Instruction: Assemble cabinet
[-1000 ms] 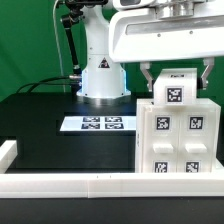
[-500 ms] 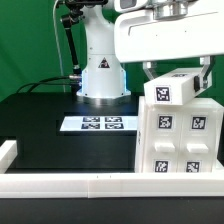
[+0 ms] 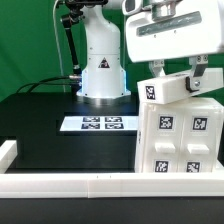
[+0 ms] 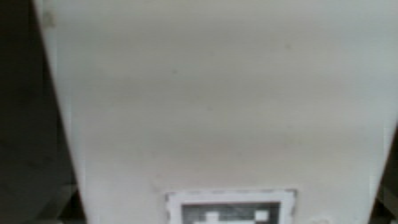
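The cabinet's white boxy body [image 3: 182, 140] stands at the exterior view's right and shows several black-and-white tags on its front. My gripper [image 3: 180, 76] is right above it. It is shut on a white tagged cabinet piece [image 3: 184, 89], which it holds tilted just over the top of the body. In the wrist view this white piece [image 4: 214, 100] fills nearly the whole picture, with a tag [image 4: 231, 208] at its edge. My fingertips show at the bottom corners there.
The marker board [image 3: 97, 124] lies flat on the black table in front of the robot base [image 3: 103, 78]. A long white border rail [image 3: 80, 184] runs along the near edge, with a raised end at the exterior view's left [image 3: 8, 152].
My gripper has turned. The white tagged piece has swung round with it over the top of the cabinet body and now sits tilted.
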